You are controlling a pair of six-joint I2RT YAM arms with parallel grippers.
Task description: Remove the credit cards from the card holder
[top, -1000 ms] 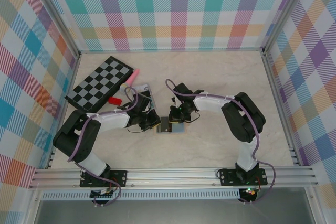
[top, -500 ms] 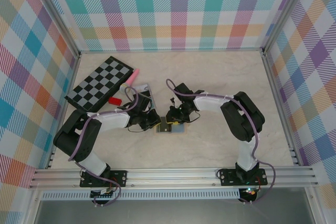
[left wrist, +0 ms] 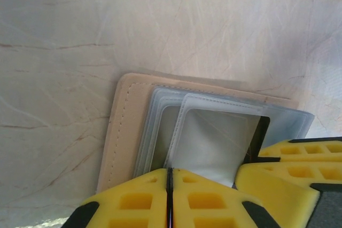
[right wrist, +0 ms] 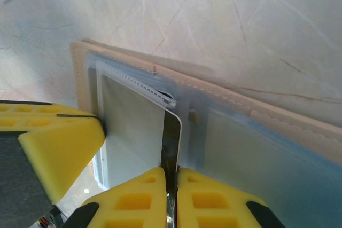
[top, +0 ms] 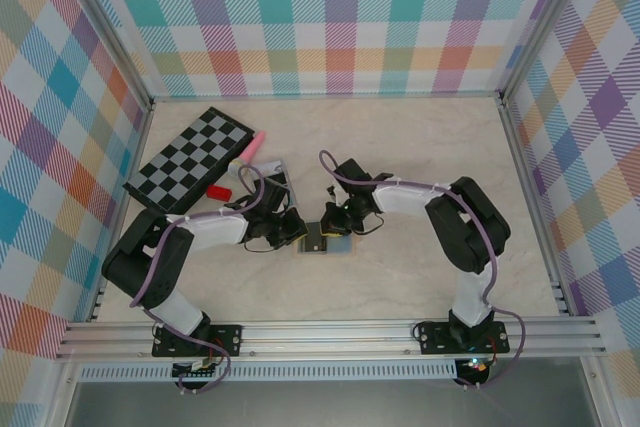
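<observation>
- The right gripper (right wrist: 171, 182) has its fingers pressed together on the thin edge of a credit card (right wrist: 172, 137). The card's lower end is hidden between them.
- The left gripper (left wrist: 169, 188) is closed tight at the near edge of the card holder (left wrist: 125, 126). Whether it grips anything is hidden.
- The card holder lies open on the table (top: 430, 157), between both grippers.

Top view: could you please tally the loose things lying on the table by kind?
Card holder: 1
Checkerboard: 1
Clear packet: 1
Pink-tipped stick: 1
Red piece: 1
Total: 5
</observation>
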